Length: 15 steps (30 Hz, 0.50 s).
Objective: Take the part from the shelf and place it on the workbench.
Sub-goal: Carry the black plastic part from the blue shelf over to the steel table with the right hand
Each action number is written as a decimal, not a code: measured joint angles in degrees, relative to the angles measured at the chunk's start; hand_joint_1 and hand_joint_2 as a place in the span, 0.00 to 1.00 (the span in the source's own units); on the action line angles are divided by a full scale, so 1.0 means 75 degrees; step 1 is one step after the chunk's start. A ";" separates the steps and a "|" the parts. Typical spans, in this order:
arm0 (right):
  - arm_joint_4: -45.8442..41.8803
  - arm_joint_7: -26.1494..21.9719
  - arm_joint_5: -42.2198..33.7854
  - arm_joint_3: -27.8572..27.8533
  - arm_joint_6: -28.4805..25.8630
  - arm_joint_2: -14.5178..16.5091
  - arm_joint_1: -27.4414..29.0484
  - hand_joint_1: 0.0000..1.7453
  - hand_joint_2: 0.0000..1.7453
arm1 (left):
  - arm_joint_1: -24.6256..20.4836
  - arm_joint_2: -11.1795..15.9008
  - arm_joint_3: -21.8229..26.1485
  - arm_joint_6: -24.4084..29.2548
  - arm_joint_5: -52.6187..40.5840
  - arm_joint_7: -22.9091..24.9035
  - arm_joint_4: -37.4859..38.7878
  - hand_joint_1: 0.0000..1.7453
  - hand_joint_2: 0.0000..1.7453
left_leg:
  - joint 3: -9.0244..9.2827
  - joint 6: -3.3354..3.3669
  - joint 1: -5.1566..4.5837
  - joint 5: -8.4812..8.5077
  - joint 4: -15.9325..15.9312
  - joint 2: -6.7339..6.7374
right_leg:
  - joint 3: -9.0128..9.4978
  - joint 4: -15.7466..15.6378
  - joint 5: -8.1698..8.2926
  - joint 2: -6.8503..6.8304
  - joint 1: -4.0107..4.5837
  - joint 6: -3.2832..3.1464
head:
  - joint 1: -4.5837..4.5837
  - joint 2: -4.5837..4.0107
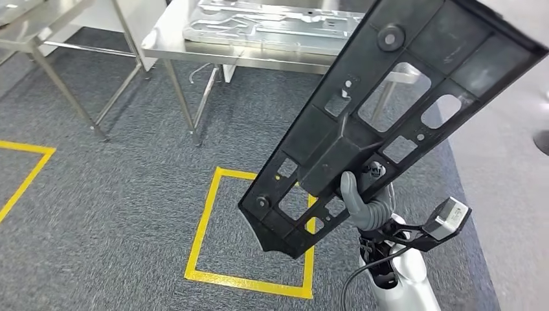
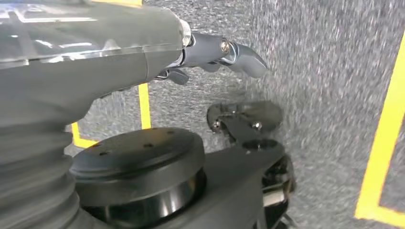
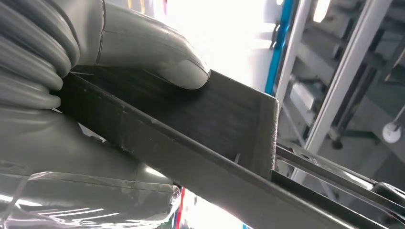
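Observation:
A long black plastic part (image 1: 388, 110) with several cut-outs slants up across the right of the head view, its lower end near the floor side and its upper end toward the steel workbench (image 1: 194, 48). My right hand (image 1: 366, 204) grips it near the middle from below. In the right wrist view the thumb (image 3: 157, 52) presses on the part's flat face (image 3: 215, 124). My left hand (image 2: 181, 47) hangs over the grey carpet, holding nothing, with its fingers (image 2: 239, 55) stretched out.
A silvery pressed panel (image 1: 272, 26) lies on the workbench. A second steel table (image 1: 39, 32) stands at the far left. A yellow tape square (image 1: 201, 227) marks the carpet ahead, and another tape line (image 1: 26, 175) runs at the left.

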 joint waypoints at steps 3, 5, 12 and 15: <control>0.0025 -0.0001 0.0638 -0.0006 -0.0460 -0.0066 -0.0024 0.85 1.00 | 0.0014 -0.0002 0.0007 -0.0004 0.0000 0.0001 0.0000 0.00 1.00 | 0.0021 -0.0016 -0.0002 -0.0046 0.0005 0.0311 | -0.0190 0.0336 0.0084 -0.0180 -0.0086 0.0079 | 0.0000 0.0001; 0.0027 0.0029 0.1396 -0.0023 -0.1000 -0.0155 -0.0121 0.85 1.00 | 0.0008 -0.0004 0.0011 -0.0022 0.0000 -0.0001 0.0000 0.00 1.00 | 0.0069 -0.0070 -0.0007 -0.0099 0.0016 0.0485 | 0.0320 -0.0627 0.0568 -0.0505 -0.0110 0.0090 | 0.0001 0.0000; 0.0176 0.0676 0.5130 -0.0319 -0.3299 -0.0987 -0.1039 0.85 1.00 | -0.0048 -0.0003 0.0012 -0.0131 0.0000 -0.0039 0.0000 0.00 1.00 | 0.0093 -0.0358 -0.0048 -0.0401 0.0273 0.0580 | 0.0787 -0.1589 0.0827 -0.0643 -0.0038 -0.0207 | -0.0005 0.0001; 0.0420 0.0869 0.5996 -0.0473 -0.3608 -0.1435 -0.1557 0.85 1.00 | -0.0003 -0.0001 0.0012 -0.0137 0.0000 -0.0055 0.0000 0.00 1.00 | -0.0545 -0.0389 -0.0008 -0.1042 0.1608 0.0098 | 0.0805 -0.1611 0.0825 -0.0484 -0.0039 -0.0313 | -0.0005 0.0001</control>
